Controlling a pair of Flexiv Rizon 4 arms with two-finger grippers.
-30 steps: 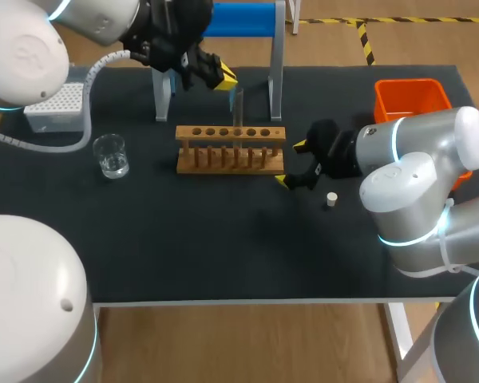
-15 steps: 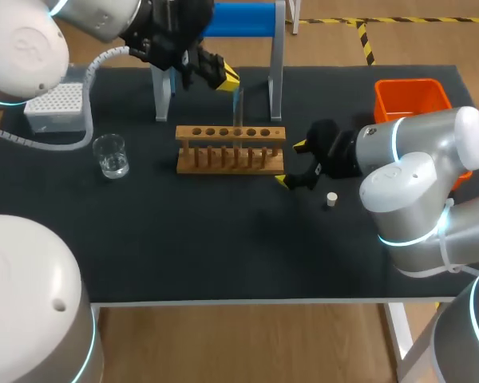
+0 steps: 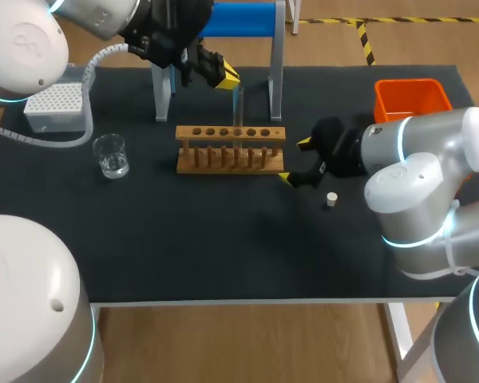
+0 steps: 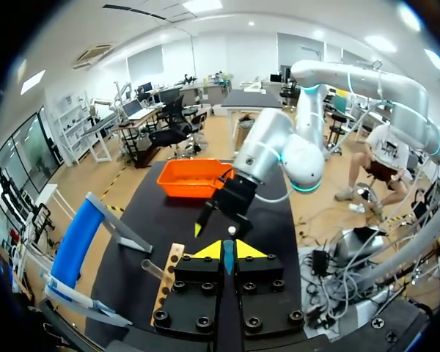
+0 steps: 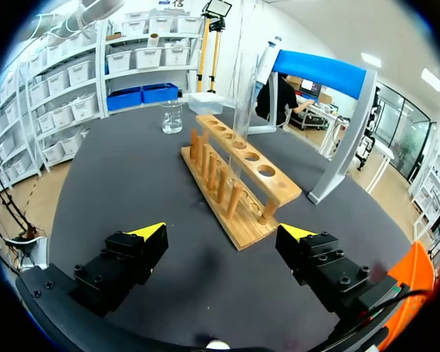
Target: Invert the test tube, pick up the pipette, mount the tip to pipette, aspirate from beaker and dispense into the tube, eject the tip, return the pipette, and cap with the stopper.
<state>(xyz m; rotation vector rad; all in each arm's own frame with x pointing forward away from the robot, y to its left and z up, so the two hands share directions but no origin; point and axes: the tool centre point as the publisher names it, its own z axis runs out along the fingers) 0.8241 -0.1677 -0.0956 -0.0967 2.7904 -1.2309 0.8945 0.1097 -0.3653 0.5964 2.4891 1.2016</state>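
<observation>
I think the flip step is done, because the tube (image 3: 238,108) stands up straight in a hole of the rack (image 3: 230,134), in the middle of the table. My left gripper (image 4: 224,251) hangs just past the tube's top, on the far side. Its fingers are pressed together and hold a thin blue pipette tip. My right gripper (image 3: 295,161) sits just right of the rack, its fingers wide apart and holding nothing. Next comes the pipette (image 5: 267,60). For that a gripper must reach the stand (image 3: 239,17) at the far edge, and close on the pipette. From above, my left arm hides the pipette. The right wrist view shows it hanging on the stand, behind the rack. Only the view from above shows the stopper (image 3: 331,199) well, near my right gripper, and the beaker (image 3: 110,154) at the left.
</observation>
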